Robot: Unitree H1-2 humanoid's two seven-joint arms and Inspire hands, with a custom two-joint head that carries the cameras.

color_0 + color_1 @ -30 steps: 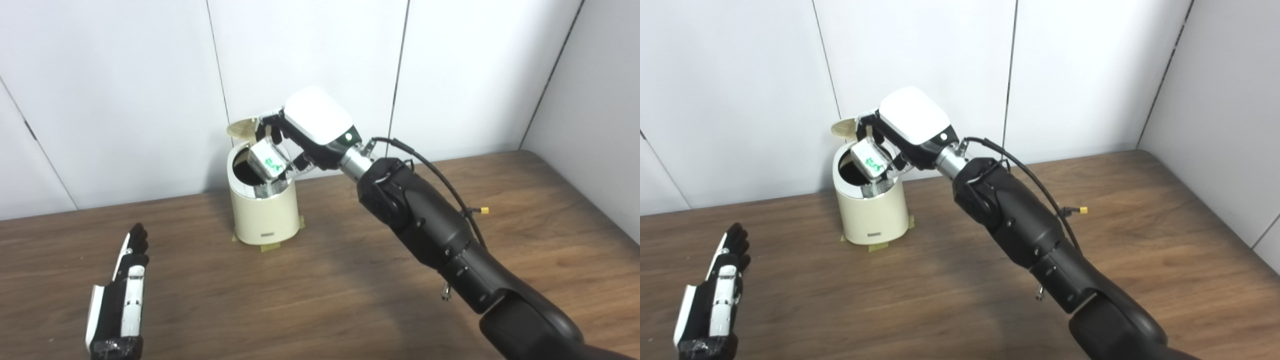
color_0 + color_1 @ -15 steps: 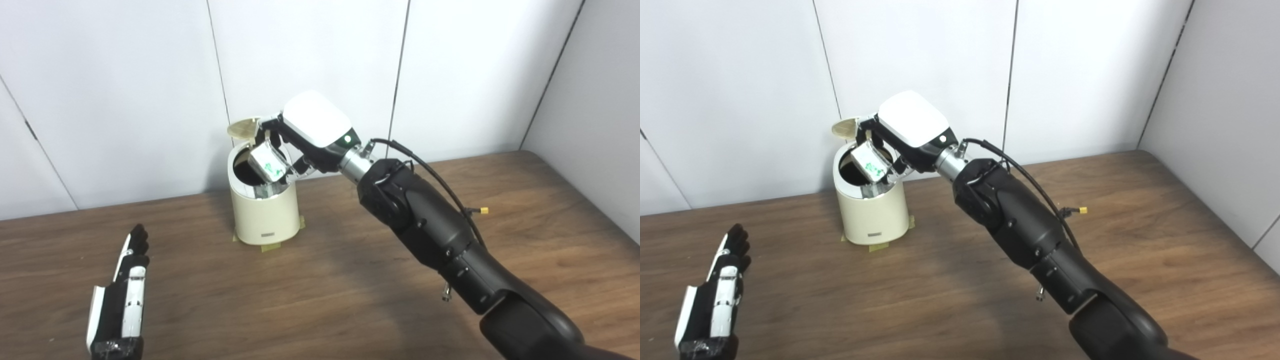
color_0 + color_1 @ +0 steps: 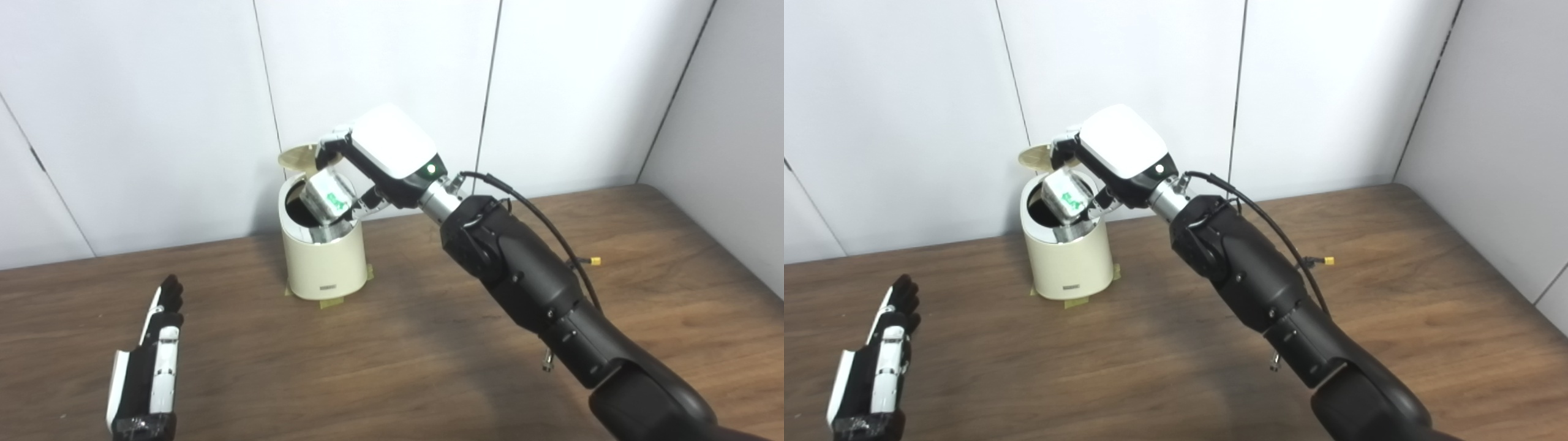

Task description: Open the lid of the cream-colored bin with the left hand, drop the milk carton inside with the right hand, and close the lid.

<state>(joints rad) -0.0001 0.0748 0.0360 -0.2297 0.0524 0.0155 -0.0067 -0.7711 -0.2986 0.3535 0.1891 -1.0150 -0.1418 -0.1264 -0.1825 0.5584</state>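
Note:
The cream-colored bin (image 3: 324, 257) stands at the back of the wooden table. Its round lid (image 3: 296, 157) is tipped up open behind the mouth. The small white milk carton (image 3: 327, 195) with green print is held tilted in the bin's mouth, partly inside, by my right hand. My right hand (image 3: 392, 147) is just starting to let go of it. Its fingers are still at the carton's top and its thumb is beside the carton. My left hand (image 3: 153, 361) is held upright and open above the table at the front left, far from the bin.
Yellow tape (image 3: 334, 302) holds the bin's base to the table (image 3: 398, 343). White wall panels stand close behind the bin. A black cable with a yellow plug (image 3: 593, 261) hangs off my right forearm. The right wall meets the table's far right edge.
My right hand's fingers have begun to loosen on the carton, and the hand has risen and tilted back a little. The carton stays in the bin's mouth. The left hand has not moved.

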